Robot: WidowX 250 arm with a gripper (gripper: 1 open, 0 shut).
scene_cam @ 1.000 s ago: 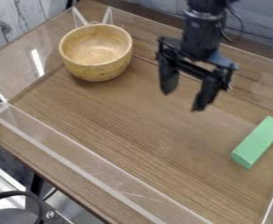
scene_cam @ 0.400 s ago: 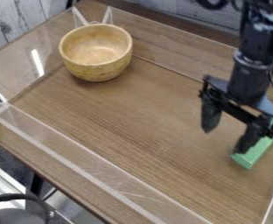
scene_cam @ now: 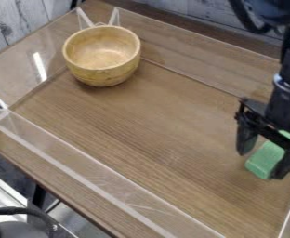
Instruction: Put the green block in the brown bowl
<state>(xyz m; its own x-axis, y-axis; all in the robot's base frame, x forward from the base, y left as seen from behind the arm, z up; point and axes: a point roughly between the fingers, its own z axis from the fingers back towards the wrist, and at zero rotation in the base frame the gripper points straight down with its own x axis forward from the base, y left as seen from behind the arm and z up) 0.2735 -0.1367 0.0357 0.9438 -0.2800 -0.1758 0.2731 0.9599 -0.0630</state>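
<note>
The green block lies on the wooden table near the right edge. My gripper points down over it, open, with one black finger on the block's left and the other on its right; the block shows between them. I cannot tell whether the fingers touch it. The block's far end is hidden behind the gripper. The brown bowl stands empty at the back left, far from the gripper.
Clear plastic walls fence the wooden table along the front and left. The table's right edge runs close beside the block.
The gripper has travelled from the middle back of the table to the right and down, and now straddles the green block. It stayed open. Bowl and block have not moved.
</note>
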